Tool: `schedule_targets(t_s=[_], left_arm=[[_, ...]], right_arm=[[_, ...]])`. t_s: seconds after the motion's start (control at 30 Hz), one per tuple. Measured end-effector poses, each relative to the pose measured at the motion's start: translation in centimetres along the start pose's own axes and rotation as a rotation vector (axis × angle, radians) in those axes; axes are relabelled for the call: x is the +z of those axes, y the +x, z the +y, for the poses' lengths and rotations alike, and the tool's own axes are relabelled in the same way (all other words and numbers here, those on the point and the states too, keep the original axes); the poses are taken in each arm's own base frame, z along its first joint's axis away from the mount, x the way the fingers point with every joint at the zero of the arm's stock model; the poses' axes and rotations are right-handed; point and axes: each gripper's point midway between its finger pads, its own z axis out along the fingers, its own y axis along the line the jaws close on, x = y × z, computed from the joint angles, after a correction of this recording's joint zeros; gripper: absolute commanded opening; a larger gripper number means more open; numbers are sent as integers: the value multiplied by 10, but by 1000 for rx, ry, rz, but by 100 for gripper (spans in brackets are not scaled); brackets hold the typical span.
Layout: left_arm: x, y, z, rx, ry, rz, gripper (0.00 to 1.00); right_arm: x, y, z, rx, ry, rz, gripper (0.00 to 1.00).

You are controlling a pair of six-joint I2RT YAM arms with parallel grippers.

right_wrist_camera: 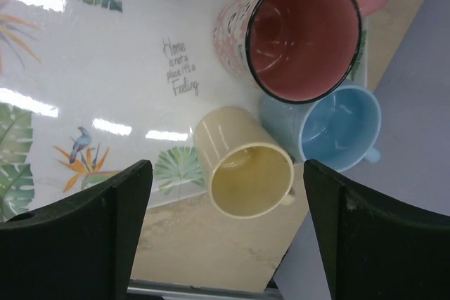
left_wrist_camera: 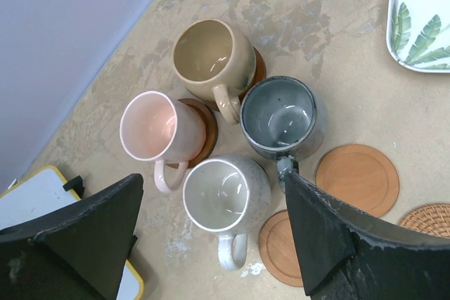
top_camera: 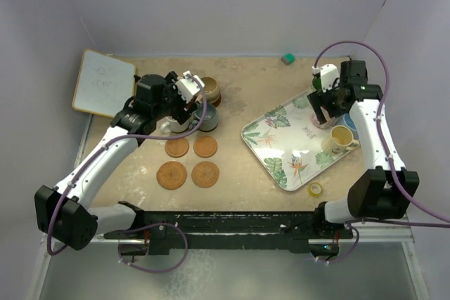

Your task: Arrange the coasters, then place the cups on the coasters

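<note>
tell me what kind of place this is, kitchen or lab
Probably a robot test station, not a kitchen: the left arm and right arm sit bolted at the near edge of the table, plain walls box it in, and mugs, coasters and a leaf-print tray look like props.

"Home … place it's a Feeling" on the tray [right_wrist_camera: 105,54] (second line blurred)

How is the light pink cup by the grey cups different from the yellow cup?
The pink cup is pale pink; the yellow cup is butter yellow. The pink cup stands on a brown coaster, while the yellow cup has none under it and sits at the edge of the leafy tray. Both are upright, empty and have a handle.
</note>
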Motion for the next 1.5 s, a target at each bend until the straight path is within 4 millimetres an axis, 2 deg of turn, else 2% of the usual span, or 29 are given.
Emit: schedule_targets(t_s=[0.13,0.27,0.6,0.7,1.0,1.2,1.4,1.5], left_arm=[[1,4,-5,-3,17,8,79],[-1,5,-6,-3,18,5,79],[-3,5,-7,-3,23,1,79],[-3,5,-7,-2,23,1,79],[-2,8,-9,-3,26,6,79],[-2,12,-11,-4,31,16,79],[-2,12,-11,-4,31,16,79],[-2,12,-11,-4,31,16,79]], right_arm=[[3,-20,-10,38,24,-43,82],[17,-36,-16,94,29,-65,76],[62,-83,-26,185,5,-108,71],[78,-90,-25,181,-5,-98,71],[112,-104,-25,127,-24,-60,70],[129,-96,-23,80,-49,1,68],[122,-91,-20,59,-56,10,68],[102,-86,-18,56,-51,-1,69]])
